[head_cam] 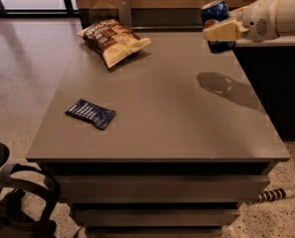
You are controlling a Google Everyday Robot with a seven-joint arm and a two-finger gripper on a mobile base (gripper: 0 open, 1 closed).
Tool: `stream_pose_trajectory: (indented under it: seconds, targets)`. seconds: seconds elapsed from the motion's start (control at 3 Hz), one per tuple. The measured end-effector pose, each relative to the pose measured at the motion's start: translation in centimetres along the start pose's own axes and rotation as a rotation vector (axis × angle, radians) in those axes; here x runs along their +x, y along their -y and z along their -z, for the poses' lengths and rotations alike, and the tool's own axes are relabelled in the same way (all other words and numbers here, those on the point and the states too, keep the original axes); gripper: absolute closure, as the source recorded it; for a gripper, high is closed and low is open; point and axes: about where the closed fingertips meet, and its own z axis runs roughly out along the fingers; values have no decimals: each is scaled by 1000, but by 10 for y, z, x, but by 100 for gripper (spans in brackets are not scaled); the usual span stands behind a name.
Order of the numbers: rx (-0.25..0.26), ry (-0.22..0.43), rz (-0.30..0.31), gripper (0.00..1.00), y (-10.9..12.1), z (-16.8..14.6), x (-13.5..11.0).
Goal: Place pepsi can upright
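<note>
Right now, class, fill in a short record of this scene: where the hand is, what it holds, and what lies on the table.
hand: upper right, over the far right edge of the table, closed on the pepsi can
pepsi can: in the air, roughly upright, not touching the table
shadow: cast on the table's right side, below the hand
chip bag: far left of the table, lying flat
blue packet: near left of the table, lying flat

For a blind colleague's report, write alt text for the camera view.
The robot's tool, entering from the right, holds the pepsi can in the air over the far right corner of the grey table. A chip bag lies far left, a blue packet front left.
</note>
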Motion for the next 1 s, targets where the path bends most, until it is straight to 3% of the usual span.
stream_pose_trajectory:
  seconds: [0.33, 1.0]
  targets:
    - [-21, 53, 32, 100, 2, -10, 1]
    - [-95, 168, 167, 100, 12, -28, 5]
